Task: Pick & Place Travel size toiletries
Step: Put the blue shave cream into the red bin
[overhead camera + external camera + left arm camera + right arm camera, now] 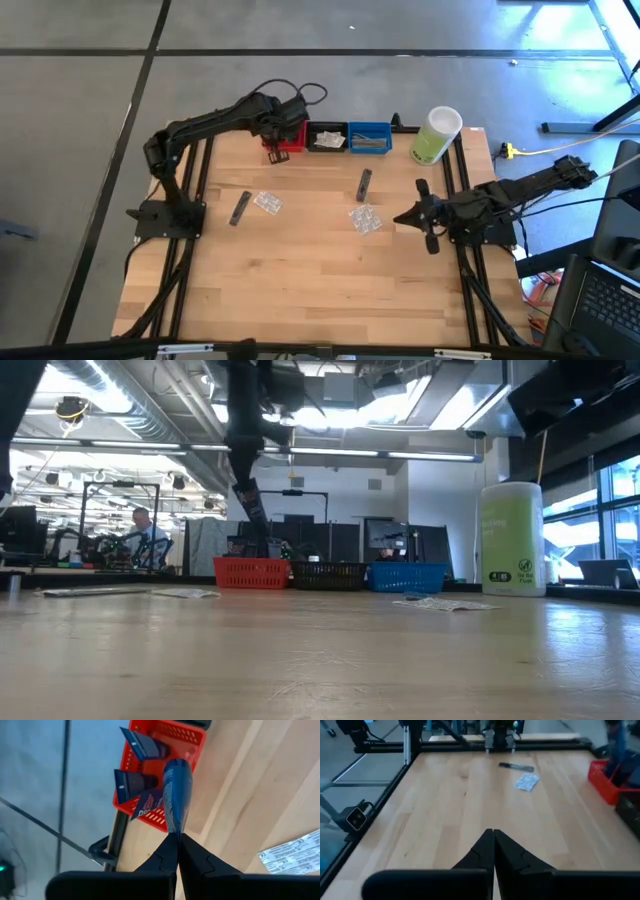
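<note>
The dark blue tube (176, 795) was pinched by its flat end in the left gripper (178, 836), whose fingers were squeezed tight on it. Its long side pointed straight out from the fingers, and its round end hung over the red bin (192, 735), where three more tubes (135, 782) lay. The drop looked like a short way down, so opening the fingers should do it. The right gripper (418, 214) was moving, fingers shut and holding nothing, by the right edge of the surface (300, 270), close to a clear packet (365, 218).
</note>
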You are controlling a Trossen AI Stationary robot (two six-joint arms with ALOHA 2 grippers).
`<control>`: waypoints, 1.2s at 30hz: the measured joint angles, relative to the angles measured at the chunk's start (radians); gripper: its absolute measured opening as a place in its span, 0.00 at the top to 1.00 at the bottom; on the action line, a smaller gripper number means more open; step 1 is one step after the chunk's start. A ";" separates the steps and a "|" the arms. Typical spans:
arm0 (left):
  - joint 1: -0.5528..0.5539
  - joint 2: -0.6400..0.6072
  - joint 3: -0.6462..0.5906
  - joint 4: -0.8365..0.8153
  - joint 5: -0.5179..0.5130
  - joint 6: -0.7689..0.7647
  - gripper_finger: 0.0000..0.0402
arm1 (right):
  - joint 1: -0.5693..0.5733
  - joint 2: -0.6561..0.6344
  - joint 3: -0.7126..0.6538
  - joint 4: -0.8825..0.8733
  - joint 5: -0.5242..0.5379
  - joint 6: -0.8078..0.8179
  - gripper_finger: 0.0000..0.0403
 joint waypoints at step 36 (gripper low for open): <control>0.120 0.438 0.507 -0.273 0.116 0.076 0.99 | -0.020 -0.226 0.000 -0.197 0.023 -0.018 0.99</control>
